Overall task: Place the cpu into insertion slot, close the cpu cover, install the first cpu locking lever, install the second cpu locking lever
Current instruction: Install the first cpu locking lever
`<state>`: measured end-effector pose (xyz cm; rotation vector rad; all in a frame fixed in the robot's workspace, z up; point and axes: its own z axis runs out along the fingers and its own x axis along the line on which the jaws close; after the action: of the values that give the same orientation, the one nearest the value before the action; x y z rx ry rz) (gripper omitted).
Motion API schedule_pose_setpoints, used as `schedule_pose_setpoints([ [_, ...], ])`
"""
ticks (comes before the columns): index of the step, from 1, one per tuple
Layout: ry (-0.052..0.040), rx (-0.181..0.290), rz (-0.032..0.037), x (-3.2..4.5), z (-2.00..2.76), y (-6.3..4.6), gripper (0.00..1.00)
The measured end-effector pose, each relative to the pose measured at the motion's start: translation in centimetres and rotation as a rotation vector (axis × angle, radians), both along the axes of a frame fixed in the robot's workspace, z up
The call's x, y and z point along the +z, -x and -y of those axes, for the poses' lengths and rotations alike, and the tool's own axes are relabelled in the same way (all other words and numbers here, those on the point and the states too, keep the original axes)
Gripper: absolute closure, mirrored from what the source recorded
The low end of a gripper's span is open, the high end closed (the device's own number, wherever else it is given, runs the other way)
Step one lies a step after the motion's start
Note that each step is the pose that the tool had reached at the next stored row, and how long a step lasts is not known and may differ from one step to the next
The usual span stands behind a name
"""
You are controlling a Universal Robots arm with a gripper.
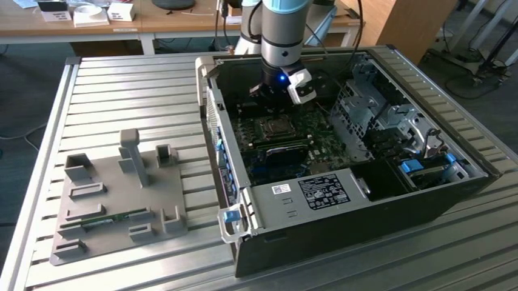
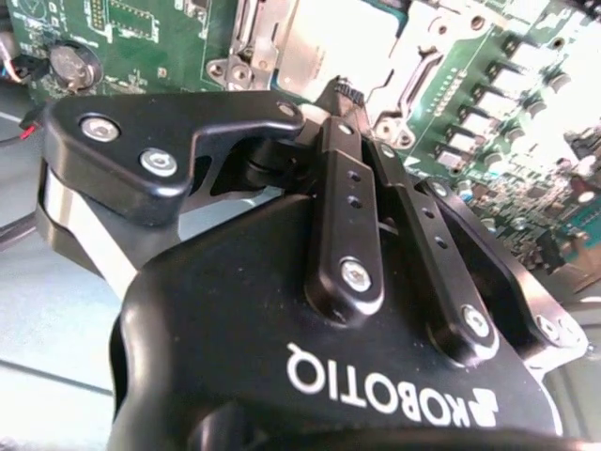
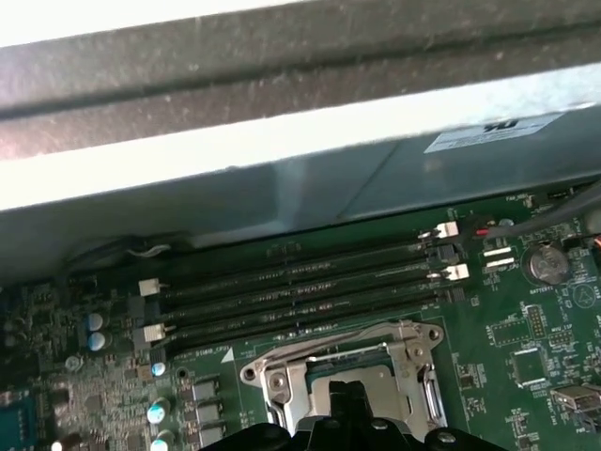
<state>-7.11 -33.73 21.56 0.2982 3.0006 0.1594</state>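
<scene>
White lettering runs across the black body of the gripper (image 2: 352,99) in the second wrist view. In the exterior view, a large dark label (image 1: 326,190) with lines of white print and a small white sticker (image 1: 281,188) beside it stand on the grey metal bracket (image 1: 267,209) of the computer case (image 1: 356,233); their print is too small to make out. In the first wrist view, a pale sticker (image 3: 490,132) sits on the case wall, and fine white markings dot the green motherboard (image 3: 512,319), none legible.
</scene>
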Motion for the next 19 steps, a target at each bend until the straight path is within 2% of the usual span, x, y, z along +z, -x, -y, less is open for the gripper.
schedule_pose_setpoints([
  [4,0.0003,0.0,-0.001,0.0,-0.01,-0.11,0.89],
  [9,0.0002,0.0,-0.0115,0.0,0.0,-0.84,0.89],
  [19,0.0,0.0,-0.0122,0.65,0.0,-0.85,0.89],
])
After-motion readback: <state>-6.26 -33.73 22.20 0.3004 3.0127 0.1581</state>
